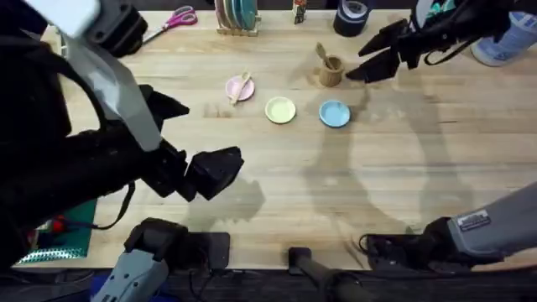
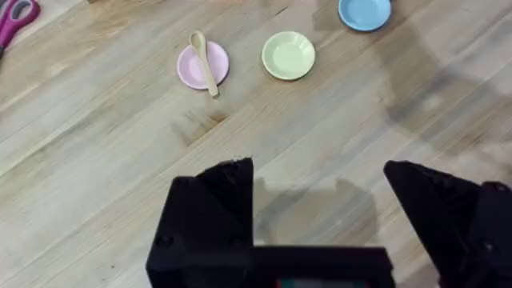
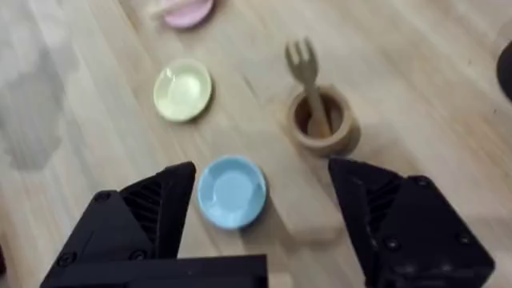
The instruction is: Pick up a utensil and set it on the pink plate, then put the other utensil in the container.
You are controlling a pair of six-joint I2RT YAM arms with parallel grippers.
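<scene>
Both grippers hang spread wide and empty: the right gripper [image 3: 260, 220] near the wooden cup [image 3: 322, 120], the left gripper [image 2: 320, 212] well apart from the plates. The fork [image 3: 308, 76] stands prongs-up inside the cup. The spoon [image 2: 203, 62] lies across the pink plate [image 2: 190, 68], its handle overhanging the rim.

1. Overhead: fixed above the arm bases, facing down and forward across the table [image 1: 336, 184]; distant.
2. Left wrist: raised, angled down; nearer.
3. Right wrist: close above the cup [image 3: 322, 120], looking down.
4. Shared by all: yellow plate [image 1: 280, 110], blue plate [image 1: 334, 113], pink plate [image 1: 240, 89].
</scene>
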